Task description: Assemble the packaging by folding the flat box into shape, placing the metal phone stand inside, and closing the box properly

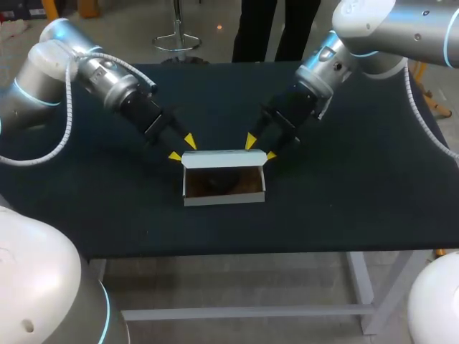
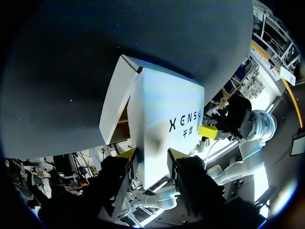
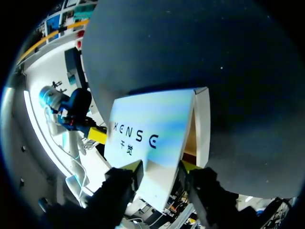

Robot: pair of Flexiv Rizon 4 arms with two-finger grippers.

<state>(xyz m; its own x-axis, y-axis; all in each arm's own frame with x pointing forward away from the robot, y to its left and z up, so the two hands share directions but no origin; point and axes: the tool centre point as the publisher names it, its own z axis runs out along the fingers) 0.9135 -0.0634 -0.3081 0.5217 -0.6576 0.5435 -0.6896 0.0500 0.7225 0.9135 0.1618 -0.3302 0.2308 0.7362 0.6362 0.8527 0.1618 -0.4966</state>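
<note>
A white cardboard box (image 1: pixel 224 198) stands in the middle of the table with its brown inside showing. A dark phone stand (image 1: pixel 217 183) lies inside it. The printed lid flap (image 2: pixel 164 119) (image 3: pixel 147 133) rises along the box's far edge. My left gripper (image 1: pixel 182 148) (image 2: pixel 151 156) has the lid's left corner between its fingers, both yellow tips against it. My right gripper (image 1: pixel 260 147) (image 3: pixel 161 168) holds the lid's right corner the same way. A white wall stands upright at each end of the box.
The dark table (image 1: pixel 358 186) stretches bare all round the box. Its front edge (image 1: pixel 251 252) lies a short way in front of the box.
</note>
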